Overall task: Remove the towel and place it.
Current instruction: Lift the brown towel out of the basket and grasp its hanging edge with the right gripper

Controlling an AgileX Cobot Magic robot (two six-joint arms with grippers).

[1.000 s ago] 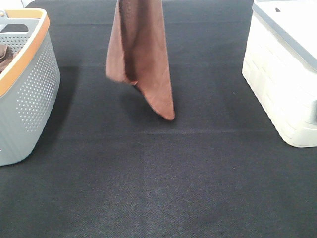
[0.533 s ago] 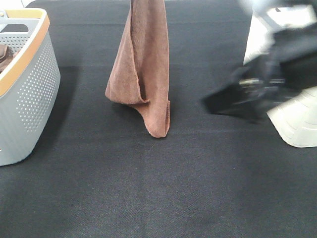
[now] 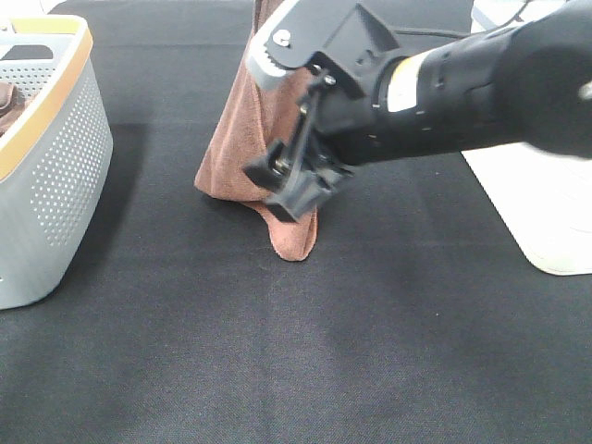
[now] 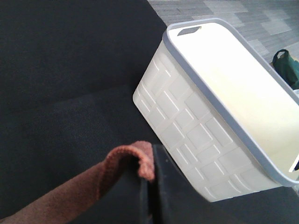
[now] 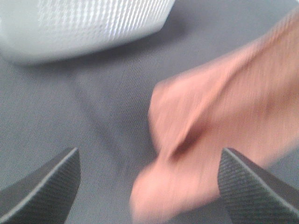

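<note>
The reddish-brown towel [image 3: 236, 148] hangs from above the top edge of the exterior high view. Its lowest corner reaches down to the black table [image 3: 277, 351]. My left gripper [image 4: 151, 186] is out of the exterior view; in its wrist view it is shut on the towel's upper edge [image 4: 124, 161]. My right gripper [image 3: 289, 190] has reached across the middle and sits right in front of the towel's lower part. In the blurred right wrist view its fingers [image 5: 51, 182] stand wide apart, with the towel [image 5: 210, 121] just ahead of the right gripper [image 5: 149, 161].
A grey perforated basket with an orange rim [image 3: 55, 157] stands at the left edge, with something brown inside; it also shows in the right wrist view [image 5: 84, 23]. A white open bin [image 3: 546, 222] stands at the right and shows in the left wrist view [image 4: 210, 116].
My right arm has swept in from the right and now reaches the towel's lower part. The towel has sunk a little, its bottom corner nearer the table.
</note>
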